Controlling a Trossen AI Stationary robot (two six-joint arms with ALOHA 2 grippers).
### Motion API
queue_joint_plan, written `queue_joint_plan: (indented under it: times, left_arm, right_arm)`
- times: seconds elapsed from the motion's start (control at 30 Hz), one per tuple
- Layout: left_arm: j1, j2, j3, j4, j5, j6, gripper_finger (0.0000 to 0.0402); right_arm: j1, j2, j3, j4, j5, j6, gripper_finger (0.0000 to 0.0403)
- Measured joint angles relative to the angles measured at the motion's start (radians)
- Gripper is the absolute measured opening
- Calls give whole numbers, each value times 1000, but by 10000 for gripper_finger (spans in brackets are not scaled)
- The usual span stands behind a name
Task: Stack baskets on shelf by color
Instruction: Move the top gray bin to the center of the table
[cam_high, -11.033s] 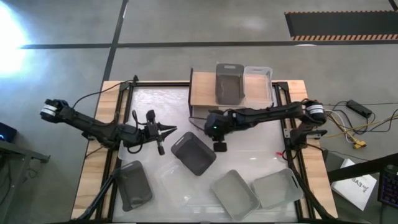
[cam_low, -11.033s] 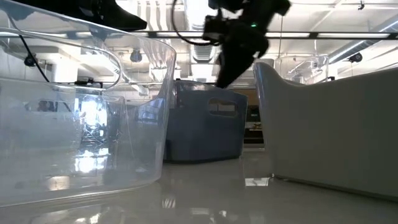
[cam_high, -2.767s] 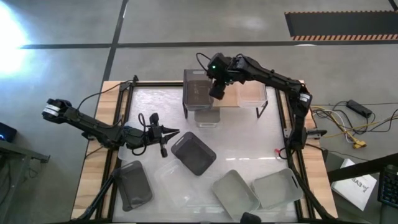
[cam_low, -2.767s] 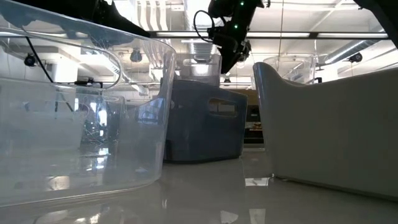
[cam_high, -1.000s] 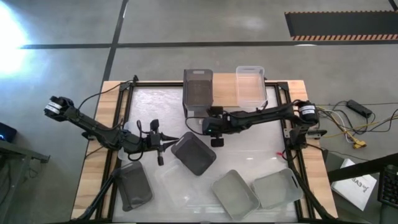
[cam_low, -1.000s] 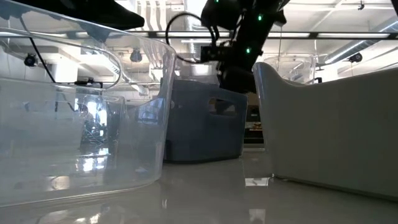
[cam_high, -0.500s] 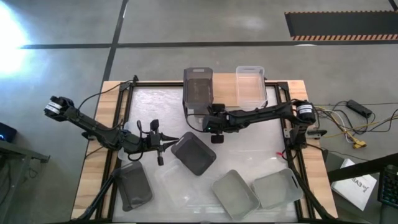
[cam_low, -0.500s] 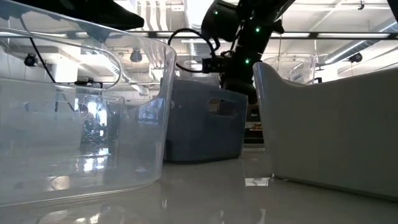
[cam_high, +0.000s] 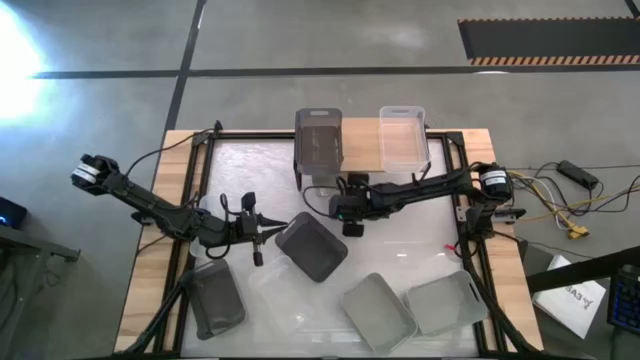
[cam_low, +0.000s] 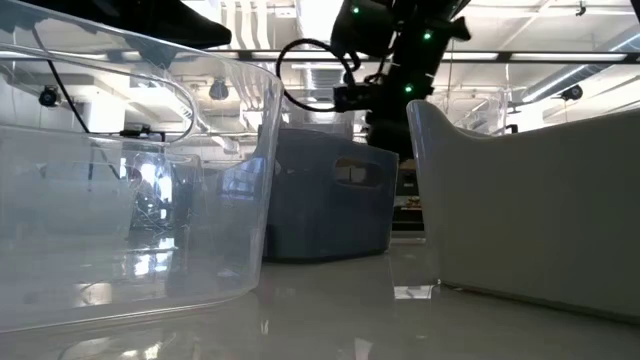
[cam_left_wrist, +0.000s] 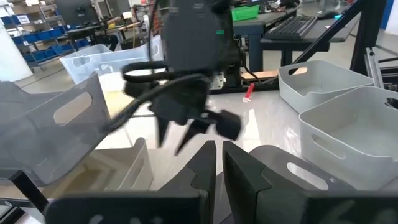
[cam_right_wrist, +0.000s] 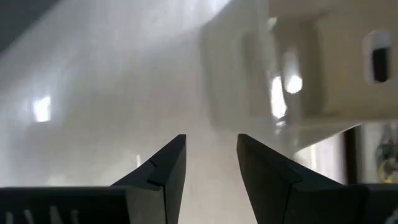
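On the shelf (cam_high: 299, 173) at the table's far edge stand a dark grey basket (cam_high: 319, 141) and a clear basket (cam_high: 404, 138). Another dark grey basket (cam_high: 312, 246) rests on its bottom mid-table. My left gripper (cam_high: 281, 222) is shut, level, its tips just left of that basket's rim (cam_left_wrist: 281, 167). My right gripper (cam_high: 352, 226) is open, pointing down above the bare tabletop in front of the shelf, empty (cam_right_wrist: 211, 163). The left wrist view shows it (cam_left_wrist: 186, 118) blurred straight ahead.
Near the table's front edge lie a third dark grey basket (cam_high: 215, 297), a clear basket (cam_high: 281, 296) and two light grey baskets (cam_high: 378, 311) (cam_high: 446, 303). The low view looks past the clear one (cam_low: 130, 180) and a light grey one (cam_low: 530, 200).
My right gripper has drifted a little toward the table's right, staying in front of the shelf with its fingers pointing down. The two baskets on the shelf have moved left; the others have kept their places.
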Motion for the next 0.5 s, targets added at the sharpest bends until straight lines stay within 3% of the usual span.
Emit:
queue_joint_plan:
  times: [0.2,0.3,0.5]
  left_arm:
    - [0,0,-14,0,0,0,12]
    - [0,0,-24,2,1,0,12]
    - [0,0,-33,2,9,0,12]
  right_arm:
    - [69,-12,-105,0,24,186,137]
    - [101,-39,-203,113,39,251,137]
    - [113,-136,-309,330,41,177,137]
